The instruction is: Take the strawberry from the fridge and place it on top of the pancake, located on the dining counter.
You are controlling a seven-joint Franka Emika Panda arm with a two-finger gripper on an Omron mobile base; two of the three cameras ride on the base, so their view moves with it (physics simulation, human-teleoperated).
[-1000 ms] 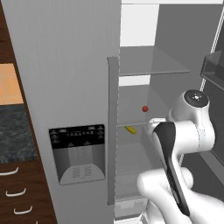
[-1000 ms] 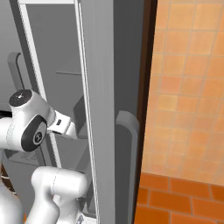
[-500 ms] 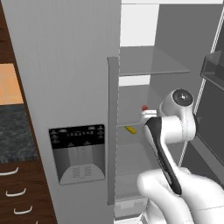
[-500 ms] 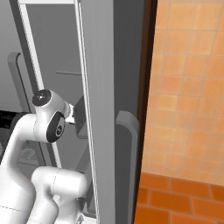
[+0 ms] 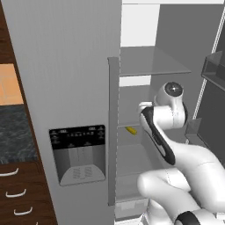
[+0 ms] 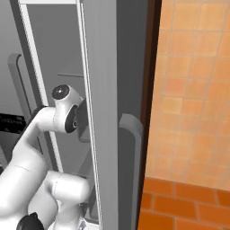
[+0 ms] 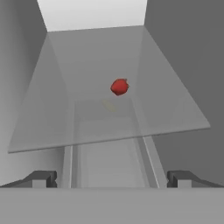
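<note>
The strawberry (image 7: 119,86), small and dark red, rests on a clear glass shelf (image 7: 52,127) inside the fridge (image 5: 66,66). In the hand view it lies ahead of my gripper (image 7: 112,179), slightly right of centre and well beyond the fingertips (image 7: 43,178). The gripper is open, its tips far apart with nothing between them. In the left base view my arm reaches into the open right half of the fridge and covers the strawberry. The pancake and the dining counter are out of view.
A small elongated yellow item (image 5: 130,130) lies on the shelf below. The open right door with its bins (image 5: 215,70) stands beside the arm. The shut left door carries a black dispenser panel (image 5: 79,136). Dark wood drawers (image 5: 13,193) stand at left, an orange tiled wall (image 6: 193,90) at right.
The arm has swung left and deeper into the fridge opening. Its hand now hides the strawberry in the left base view. The gripper has stayed open.
</note>
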